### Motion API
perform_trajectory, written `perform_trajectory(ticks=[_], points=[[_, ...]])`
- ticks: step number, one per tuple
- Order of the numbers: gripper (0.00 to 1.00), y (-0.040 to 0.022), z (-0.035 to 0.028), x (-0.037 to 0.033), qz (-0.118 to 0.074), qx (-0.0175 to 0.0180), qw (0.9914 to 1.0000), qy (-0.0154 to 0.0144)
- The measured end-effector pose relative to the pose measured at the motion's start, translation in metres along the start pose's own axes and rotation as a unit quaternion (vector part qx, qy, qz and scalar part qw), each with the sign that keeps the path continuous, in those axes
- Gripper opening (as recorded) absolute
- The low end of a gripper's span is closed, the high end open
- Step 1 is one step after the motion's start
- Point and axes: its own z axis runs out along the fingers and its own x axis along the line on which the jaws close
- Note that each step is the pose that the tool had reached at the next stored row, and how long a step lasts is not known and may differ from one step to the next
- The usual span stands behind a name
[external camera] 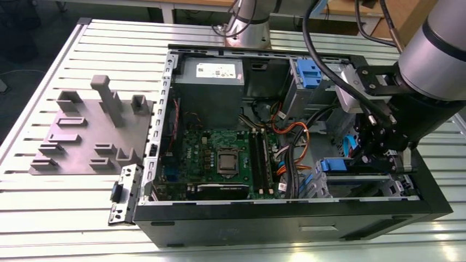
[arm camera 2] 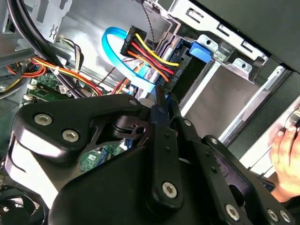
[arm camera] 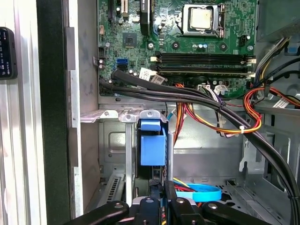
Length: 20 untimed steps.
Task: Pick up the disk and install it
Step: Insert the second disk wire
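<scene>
One disk [arm camera: 153, 149] sits upright in the drive cage, just beyond the gripper [arm camera: 160, 187]; fingers narrow, nearly together, disk's edge at their tips.

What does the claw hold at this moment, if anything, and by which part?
It cannot be told. The claw is at one end of the disk in its blue plastic carrier frame, which stands in the metal drive bay.

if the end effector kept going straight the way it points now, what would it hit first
Probably the blue carrier frame of the disk sitting upright in the drive bay, directly ahead of the end effector in the first wrist view; depth is unclear.
</scene>
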Motion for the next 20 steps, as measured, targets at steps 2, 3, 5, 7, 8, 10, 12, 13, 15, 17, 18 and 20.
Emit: perform_trajectory(ticks=[2,3,5,7,8,10,12,13,15,17,18,20], points=[[0.16,0.0000,0.0003,0.0001,0.000,0.0000,1.00000,0.0002],[0.16,0.0001,0.0005,0.0001,0.000,0.0000,1.00000,0.0001],[0.16,0.0001,0.0010,0.0003,0.000,0.0000,1.00000,0.0000],[0.16,0.0001,0.0013,0.0003,0.000,0.0000,1.00000,0.0001],[0.16,0.0001,0.0015,0.0004,0.000,0.0000,1.00000,0.0001],[0.17,0.0002,0.0021,0.0005,0.000,0.0000,1.00000,-0.0001],[0.17,0.0002,0.0024,0.0006,0.000,0.0000,1.00000,0.0000],[0.23,0.0002,0.0024,0.0006,0.000,0.0000,1.00000,0.0000],[0.23,0.0001,0.0011,0.0005,0.000,0.0000,1.00000,-0.0001],[0.23,-0.0003,-0.0032,0.0004,0.000,-0.0003,1.00000,-0.0006],[0.23,-0.0005,-0.0062,0.0004,0.000,-0.0005,1.00000,-0.0005],[0.23,-0.0012,-0.0132,0.0001,0.000,-0.0011,1.00000,-0.0006]])
